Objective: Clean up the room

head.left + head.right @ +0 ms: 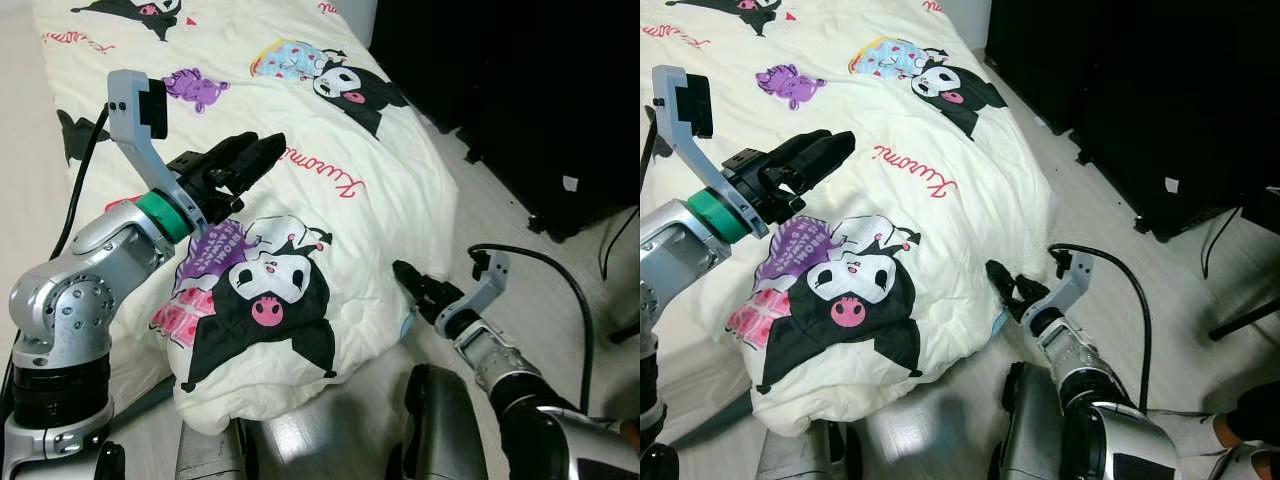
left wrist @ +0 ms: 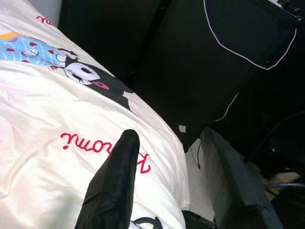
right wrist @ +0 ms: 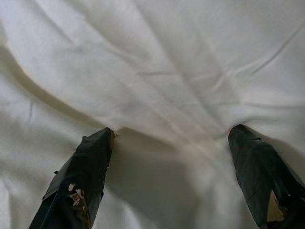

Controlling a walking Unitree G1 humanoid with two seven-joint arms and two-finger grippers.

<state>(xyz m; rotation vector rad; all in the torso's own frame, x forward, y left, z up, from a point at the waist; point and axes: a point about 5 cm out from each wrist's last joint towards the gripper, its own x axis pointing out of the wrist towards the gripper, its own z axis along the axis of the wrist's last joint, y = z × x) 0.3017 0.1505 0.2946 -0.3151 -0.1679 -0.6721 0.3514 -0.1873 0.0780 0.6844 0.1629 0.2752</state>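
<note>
The quilt (image 1: 300,190) lies spread under and ahead of both pincers, its near corner lying print side up, so the step in hand looks like straightening the bedding. The left gripper (image 1: 262,152) hovers above the quilt's middle, jaws parted and empty. The right gripper (image 3: 176,143) presses its wide-spread fingers (image 3: 83,167) into the quilt's edge and should next close on the cloth.

A home bedroom. Cream cartoon-print quilt (image 1: 300,170) spread over a bed from 12 to 7 o'clock; pale floor (image 1: 500,230) at 3 o'clock; black furniture (image 1: 520,90) at 1 to 2 o'clock, with cables (image 1: 560,290) trailing beside it.
</note>
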